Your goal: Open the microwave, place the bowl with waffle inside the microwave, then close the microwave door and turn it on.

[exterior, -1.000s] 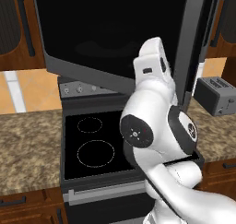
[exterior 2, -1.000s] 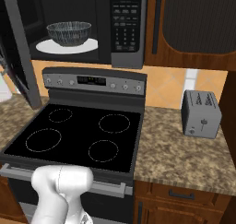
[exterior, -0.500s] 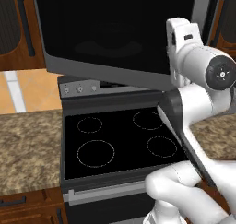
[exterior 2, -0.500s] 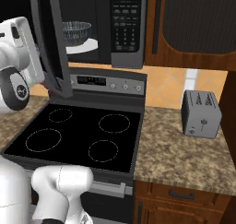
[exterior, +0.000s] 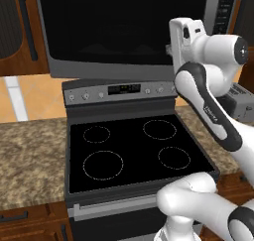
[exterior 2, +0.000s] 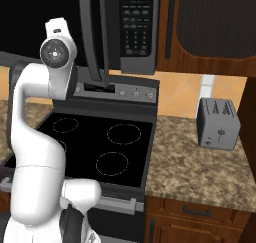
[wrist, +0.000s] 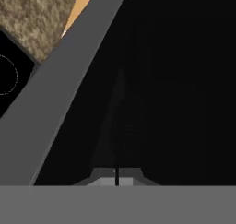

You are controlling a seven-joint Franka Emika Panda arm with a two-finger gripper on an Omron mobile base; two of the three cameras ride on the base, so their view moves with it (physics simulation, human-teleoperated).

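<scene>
Two dark fingertips of my claw (wrist: 116,176) sit pressed together, holding nothing, right against the wide black glass microwave door (exterior: 124,29). That door hangs partly swung out above the black stovetop (exterior: 134,148); I judge I'm pushing it shut.

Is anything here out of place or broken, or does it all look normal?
Nothing looks spilled or damaged. The only unusual thing is the microwave door, swung partway out over the stove rather than shut. The hand's fingertips sit pressed together right at its black glass. The toaster stands upright on the counter.
</scene>
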